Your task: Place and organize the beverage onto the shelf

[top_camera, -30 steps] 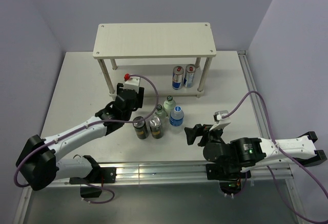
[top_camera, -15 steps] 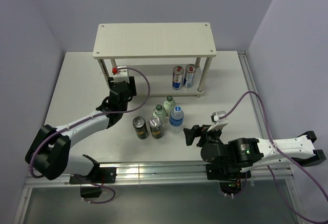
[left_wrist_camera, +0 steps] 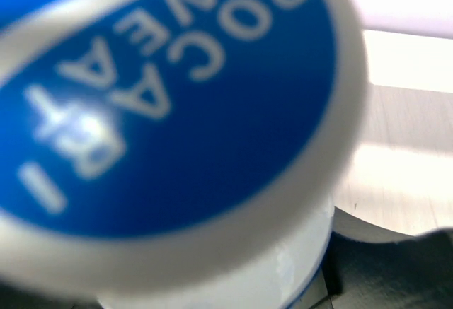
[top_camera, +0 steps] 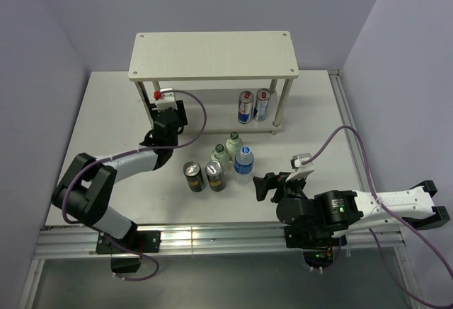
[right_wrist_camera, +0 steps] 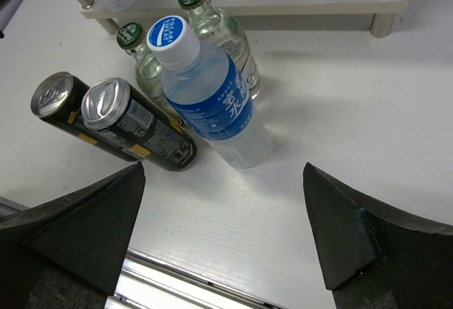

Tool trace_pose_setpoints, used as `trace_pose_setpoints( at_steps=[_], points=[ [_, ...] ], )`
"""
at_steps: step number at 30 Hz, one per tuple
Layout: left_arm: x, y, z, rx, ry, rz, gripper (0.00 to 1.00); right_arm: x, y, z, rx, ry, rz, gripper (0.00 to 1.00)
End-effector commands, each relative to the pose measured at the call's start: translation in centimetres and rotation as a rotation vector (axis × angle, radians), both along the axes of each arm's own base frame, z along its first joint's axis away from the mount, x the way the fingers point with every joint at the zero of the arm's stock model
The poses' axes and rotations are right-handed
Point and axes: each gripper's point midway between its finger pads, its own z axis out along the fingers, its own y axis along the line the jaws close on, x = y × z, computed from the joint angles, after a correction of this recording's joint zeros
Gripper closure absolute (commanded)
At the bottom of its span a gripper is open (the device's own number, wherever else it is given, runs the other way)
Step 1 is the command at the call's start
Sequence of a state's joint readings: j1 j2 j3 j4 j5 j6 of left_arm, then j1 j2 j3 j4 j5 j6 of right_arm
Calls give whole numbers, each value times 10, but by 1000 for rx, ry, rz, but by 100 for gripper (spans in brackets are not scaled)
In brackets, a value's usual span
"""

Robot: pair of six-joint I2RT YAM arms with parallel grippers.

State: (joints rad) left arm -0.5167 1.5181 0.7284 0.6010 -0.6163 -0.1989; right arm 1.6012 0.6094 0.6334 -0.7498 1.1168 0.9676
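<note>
Gripping a water bottle (left_wrist_camera: 177, 97), our left pincer (top_camera: 165, 105) is hovering at the shelf's (top_camera: 212, 54) lower tier, upper left of frame. We are judging that a clip against the near leg (top_camera: 145, 100) could tip it. The right pincer (right_wrist_camera: 223, 171) is idling wide, empty.

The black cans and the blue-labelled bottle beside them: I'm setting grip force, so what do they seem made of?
Black cans: likely aluminium, shiny silver lids with pull tabs, glossy printed walls. Blue-labelled bottle: apparently clear thin plastic, see-through wall, white screw cap.
</note>
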Motion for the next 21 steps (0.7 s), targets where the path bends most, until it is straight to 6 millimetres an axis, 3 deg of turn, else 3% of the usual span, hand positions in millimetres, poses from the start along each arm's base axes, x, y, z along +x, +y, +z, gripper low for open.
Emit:
trace_pose_setpoints(
  at_steps=[1,8,12,13,14,17,21],
  points=[
    [27,-4,62,-91,-198,30,100,2,1,7,19,-21,-24,0],
    [52,-4,60,-87,-179,55,100,2,1,7,20,-20,-23,0],
    [62,-1,45,-75,-126,64,98,2,0,8,29,-18,-22,0],
    [63,0,42,-67,-116,64,94,2,1,8,32,-18,-20,0],
    [64,-1,41,-64,-114,62,78,2,0,8,32,-18,-20,0],
    [66,-4,35,-46,-87,48,54,2,0,8,32,-18,-20,0],
    [66,-7,30,-44,-68,27,33,2,0,8,31,-17,-23,0]
  ],
)
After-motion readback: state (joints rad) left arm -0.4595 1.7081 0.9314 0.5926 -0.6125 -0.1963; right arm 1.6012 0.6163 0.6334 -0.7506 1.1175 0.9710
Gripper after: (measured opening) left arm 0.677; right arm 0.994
